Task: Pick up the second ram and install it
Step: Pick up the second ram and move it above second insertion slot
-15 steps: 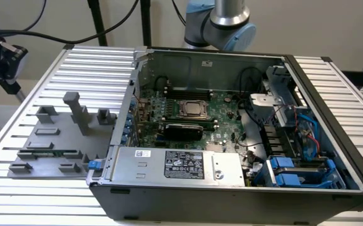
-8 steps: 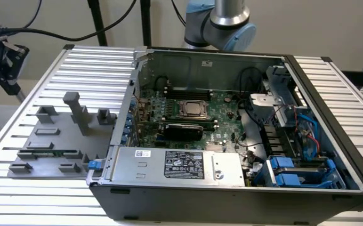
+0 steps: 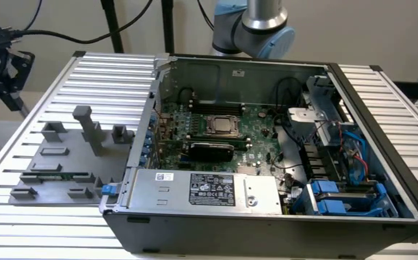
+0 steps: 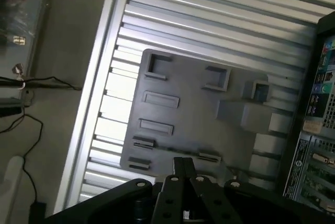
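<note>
On the grey fixture plate [image 3: 53,162], at the exterior view's left of the open computer case [image 3: 267,216], the second ram [image 3: 63,175] rests in a low cradle near the plate's front edge. It is well apart from the motherboard [image 3: 259,122].

**Orientation.** The stick's long axis runs from the exterior view's left to its right. This is parallel to the plate's front edge and to the slats of the table [image 3: 382,97]. It shows as a thin green strip, so it appears to stand on one long edge. Which edge carries the contacts cannot be determined.

**Gripper state.** In the wrist view the gripper [image 4: 184,164] hovers above the plate, over the cradle side. Its tips appear clenched together and grasp nothing. It is not in contact with the stick.

**Hazards from this position.**
- With the claw clenched, a descent would strike the stick's top edge instead of straddling it.
- An off-centre or skewed grasp would tilt the stick in its cradle, and it could jam on lifting.
- The tall grey blocks [image 3: 85,127] stand near the cradle. A sideways approach could clip them.
- During transfer, the case wall and the loose cables [image 3: 284,89] inside could snag the gripper.
- At the dark memory slots [image 3: 219,105], a reversed notch or uneven pressure would leave the stick part-seated.
</note>
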### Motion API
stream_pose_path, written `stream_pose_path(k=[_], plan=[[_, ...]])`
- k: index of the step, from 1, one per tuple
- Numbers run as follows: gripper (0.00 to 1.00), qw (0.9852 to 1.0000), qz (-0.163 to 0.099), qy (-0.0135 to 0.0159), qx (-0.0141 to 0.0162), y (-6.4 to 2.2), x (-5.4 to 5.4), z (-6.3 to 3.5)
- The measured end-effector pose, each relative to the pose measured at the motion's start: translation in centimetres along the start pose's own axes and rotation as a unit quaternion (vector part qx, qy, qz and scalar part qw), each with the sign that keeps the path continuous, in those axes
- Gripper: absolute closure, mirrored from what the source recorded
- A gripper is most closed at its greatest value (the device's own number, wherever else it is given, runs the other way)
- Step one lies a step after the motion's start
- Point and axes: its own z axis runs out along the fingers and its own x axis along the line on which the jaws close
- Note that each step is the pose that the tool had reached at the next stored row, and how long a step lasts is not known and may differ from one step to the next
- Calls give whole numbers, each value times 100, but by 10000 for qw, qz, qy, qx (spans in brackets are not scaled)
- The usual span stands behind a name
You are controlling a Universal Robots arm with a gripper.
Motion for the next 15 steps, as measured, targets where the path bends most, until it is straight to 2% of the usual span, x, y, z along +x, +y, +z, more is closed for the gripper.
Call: stream_pose_path(k=[4,8,11,15], plan=[[89,9993,-361,18,-7,-1,0,16],[89,9973,-729,36,-15,-2,1,32],[89,9950,-999,48,-20,-2,1,45],[89,9907,-1356,66,-27,-3,1,60]])
